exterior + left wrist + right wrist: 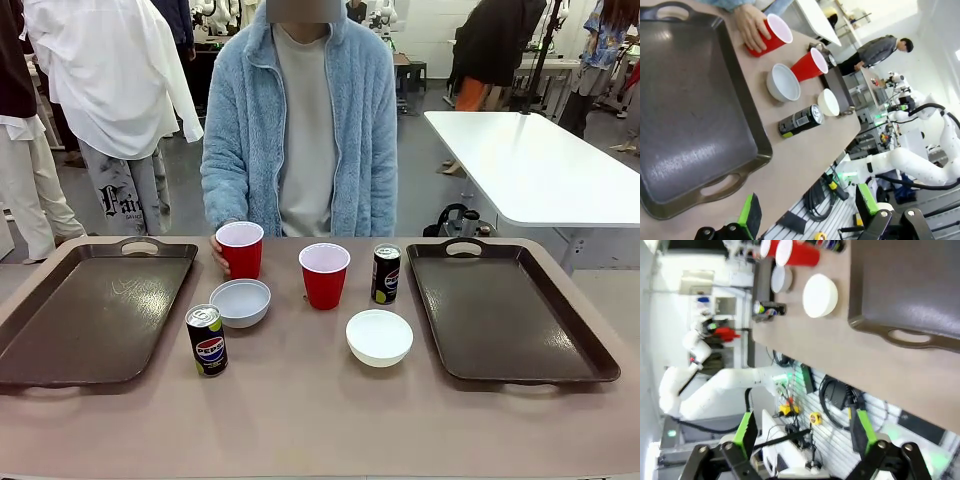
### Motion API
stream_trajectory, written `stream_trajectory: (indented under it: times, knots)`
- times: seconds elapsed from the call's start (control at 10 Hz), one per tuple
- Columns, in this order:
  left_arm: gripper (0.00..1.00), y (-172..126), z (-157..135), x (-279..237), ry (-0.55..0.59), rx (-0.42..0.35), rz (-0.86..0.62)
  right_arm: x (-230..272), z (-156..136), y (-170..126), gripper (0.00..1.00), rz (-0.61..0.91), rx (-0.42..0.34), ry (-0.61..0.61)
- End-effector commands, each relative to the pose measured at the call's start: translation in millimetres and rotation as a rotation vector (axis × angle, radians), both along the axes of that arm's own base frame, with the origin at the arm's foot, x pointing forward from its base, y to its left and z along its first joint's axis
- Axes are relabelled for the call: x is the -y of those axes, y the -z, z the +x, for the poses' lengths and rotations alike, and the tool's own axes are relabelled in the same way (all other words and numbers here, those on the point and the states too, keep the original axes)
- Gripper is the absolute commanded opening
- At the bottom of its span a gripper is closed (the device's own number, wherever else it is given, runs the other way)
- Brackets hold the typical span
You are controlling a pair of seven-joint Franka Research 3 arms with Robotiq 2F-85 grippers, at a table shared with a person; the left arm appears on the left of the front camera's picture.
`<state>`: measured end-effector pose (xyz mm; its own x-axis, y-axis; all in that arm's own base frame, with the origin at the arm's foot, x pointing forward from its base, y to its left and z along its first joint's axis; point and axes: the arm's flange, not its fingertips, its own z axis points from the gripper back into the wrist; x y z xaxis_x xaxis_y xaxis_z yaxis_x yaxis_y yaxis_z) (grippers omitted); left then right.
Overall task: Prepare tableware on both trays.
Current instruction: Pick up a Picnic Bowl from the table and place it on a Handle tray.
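Observation:
All tableware stands on the bare table between two empty dark brown trays, the left tray (90, 310) (685, 115) and the right tray (510, 310) (910, 285). A person's hand (219, 257) holds one red cup (240, 250) (771, 36). The other red cup (324, 275) (797, 252) stands at the centre. In front of the held cup sits a pale grey bowl (240, 302) (783, 82); a white bowl (379, 337) (820, 295) lies nearer the right tray. One black can (207, 340) (801, 120) stands front left, another (386, 274) by the right tray. My left gripper (807, 207) and right gripper (803, 432) hang open and empty off the table's near edge.
The person in a pale blue fleece stands at the far side of the table. A white table (540, 160) stands behind on the right, with other people farther back. Cables and a mounting rail (835, 395) run below the near table edge.

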<state>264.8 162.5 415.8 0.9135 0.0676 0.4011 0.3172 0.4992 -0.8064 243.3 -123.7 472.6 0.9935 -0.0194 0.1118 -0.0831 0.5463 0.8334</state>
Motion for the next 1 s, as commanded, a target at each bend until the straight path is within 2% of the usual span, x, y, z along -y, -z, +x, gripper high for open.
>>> stream_trajectory:
  times: [0.0,0.2,0.4,0.6,0.9]
  knots:
    - [1.00,0,0,0,-0.001,0.006,-0.018,-18,26,-63,1.00,-0.070,-0.103,-0.069]
    - [1.00,0,0,0,-0.001,0.006,-0.018,-62,39,-103,1.00,-0.282,-0.179,-0.124]
    - [1.00,0,0,0,-0.001,0.006,-0.018,-124,63,-108,1.00,-0.517,-0.192,-0.080]
    - [1.00,0,0,0,-0.001,0.006,-0.018,-188,85,-88,1.00,-0.652,-0.137,-0.030]
    - [1.00,0,0,0,-0.001,0.006,-0.018,-257,87,-20,1.00,-0.771,-0.012,-0.042]
